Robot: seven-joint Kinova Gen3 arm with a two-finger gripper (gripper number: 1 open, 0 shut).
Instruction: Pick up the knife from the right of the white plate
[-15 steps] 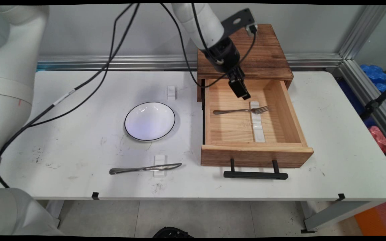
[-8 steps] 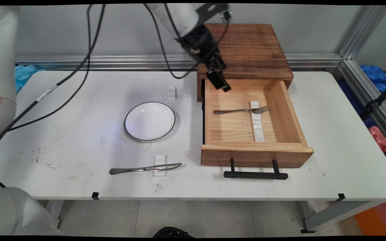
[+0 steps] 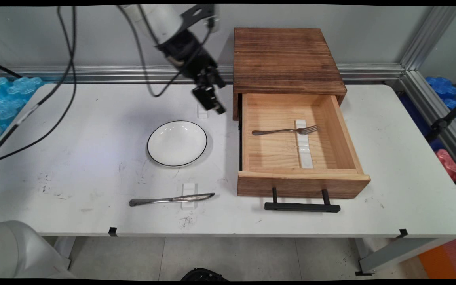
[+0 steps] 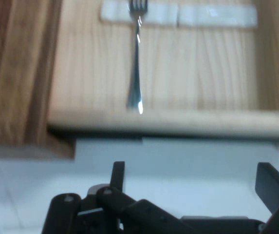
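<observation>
Now the gripper [image 3: 211, 103] hangs with its fingers spread and nothing between them, above the table [image 3: 93, 158] just left of the open drawer [image 3: 291, 182]. Inside lies a fork [image 3: 283, 131] across a white rest [image 3: 304, 146]; a plate [image 3: 177, 143] sits nearby.

No text, label or number can be read — none anywhere.

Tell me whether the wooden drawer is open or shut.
Open. The drawer is pulled out from under the wooden cabinet toward the table's near side, and its inside shows: a fork lying across a white rest.
</observation>
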